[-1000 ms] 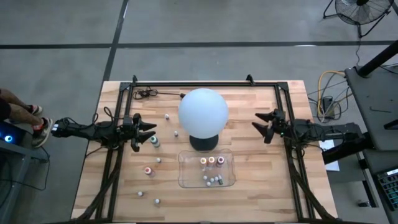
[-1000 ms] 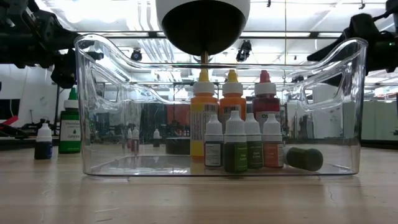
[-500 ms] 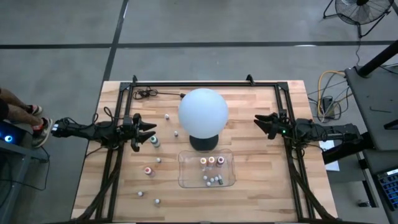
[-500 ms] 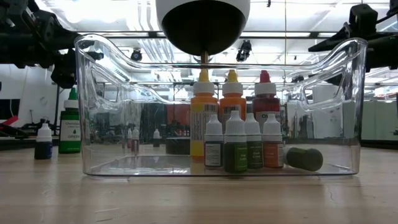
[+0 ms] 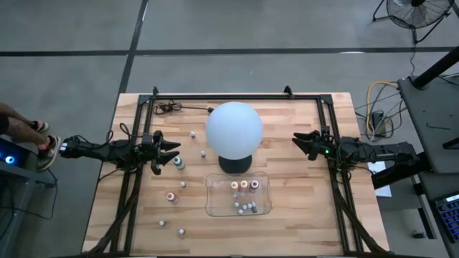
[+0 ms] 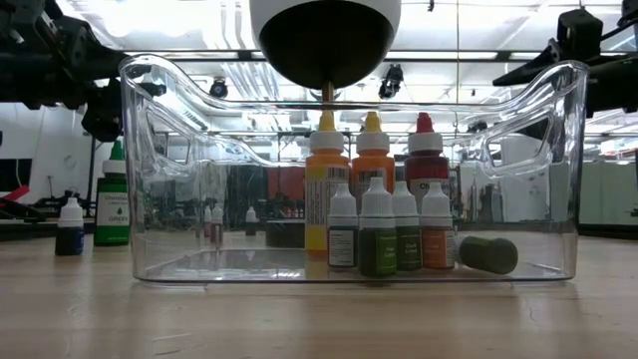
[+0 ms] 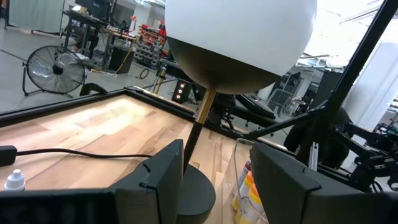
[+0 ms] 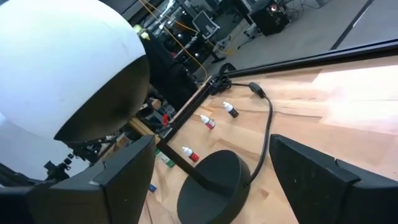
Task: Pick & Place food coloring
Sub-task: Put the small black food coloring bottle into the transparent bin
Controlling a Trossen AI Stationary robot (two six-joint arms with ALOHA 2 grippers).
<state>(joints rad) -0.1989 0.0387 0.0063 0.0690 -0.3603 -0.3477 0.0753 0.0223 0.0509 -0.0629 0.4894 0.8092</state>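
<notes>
Several food coloring bottles stand in a clear tray near the table's front; in the low view one dark bottle lies on its side there. Loose bottles dot the left half of the table, among them a teal-capped one and a pink one. My left gripper hovers level and open at the left, next to the teal-capped bottle, with nothing between its fingers. My right gripper hovers open at the right, pointing at the white globe lamp.
The globe lamp stands on a dark round base in the table's middle, between the two grippers and just behind the tray. Its cord runs to the far left corner. A black frame rail edges the table.
My right gripper has rolled about the line it points along and stayed in place. The left arm and the bottles have kept still.
</notes>
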